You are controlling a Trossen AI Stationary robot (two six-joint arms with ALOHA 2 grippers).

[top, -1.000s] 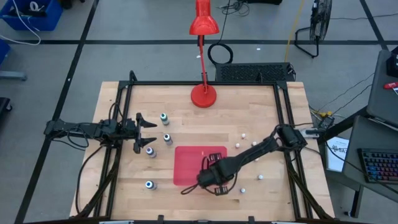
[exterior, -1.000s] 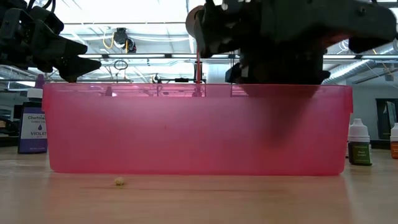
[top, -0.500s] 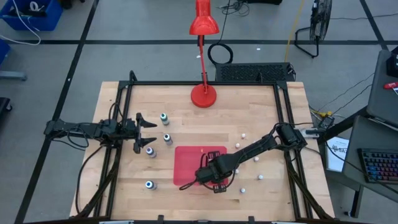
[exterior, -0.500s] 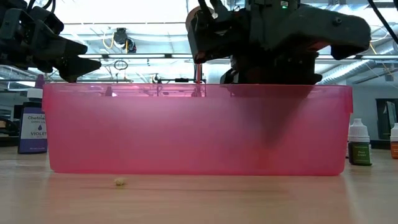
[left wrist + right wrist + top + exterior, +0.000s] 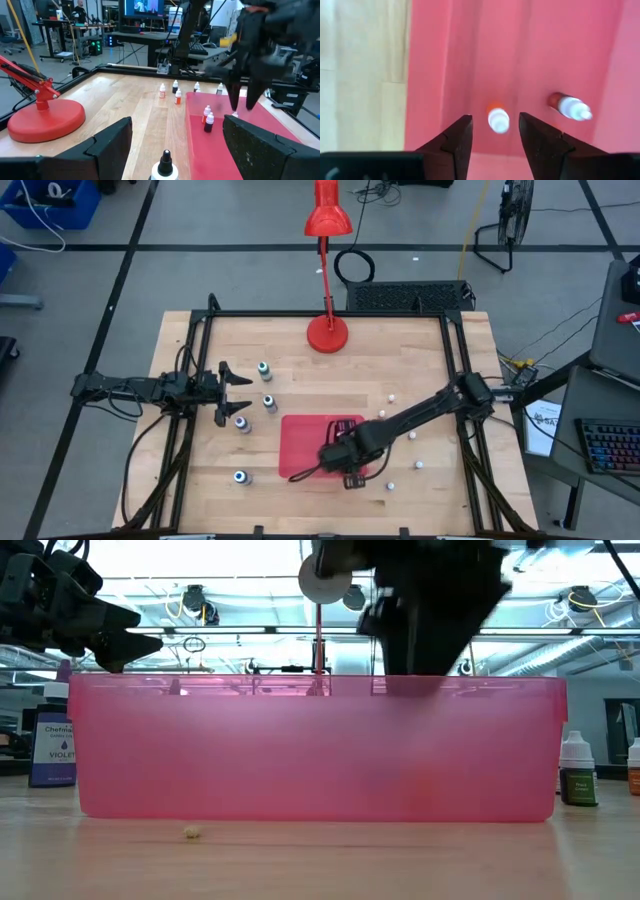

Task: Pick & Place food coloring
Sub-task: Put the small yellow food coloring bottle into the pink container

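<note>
The food coloring bottles are small, with white or dark caps. Three of them (image 5: 498, 119) (image 5: 568, 106) are inside the red tray (image 5: 305, 442); they also show in the left wrist view (image 5: 207, 116), upright on the tray floor. My right gripper (image 5: 348, 452) hangs open above the tray, fingers pointing down, with the nearest bottle below the gap and clear of it. My left gripper (image 5: 236, 386) is open and empty above the table's left part, with bottles (image 5: 264, 368) (image 5: 269, 402) (image 5: 241, 423) standing around it. One of these (image 5: 165, 165) shows just ahead of its fingers.
A red desk lamp's base (image 5: 327, 333) stands at the far middle. More bottles stand on the wood right of the tray (image 5: 393, 396) (image 5: 418, 464) (image 5: 390, 486), and one stands near the left front (image 5: 240, 476). A violet bottle (image 5: 52, 740) and a green one (image 5: 577, 772) flank the tray.
My right gripper has risen up out of the tray and shifted a little toward the far edge; its dark shape no longer shows through the tray wall in the low view. My left arm has kept still.
</note>
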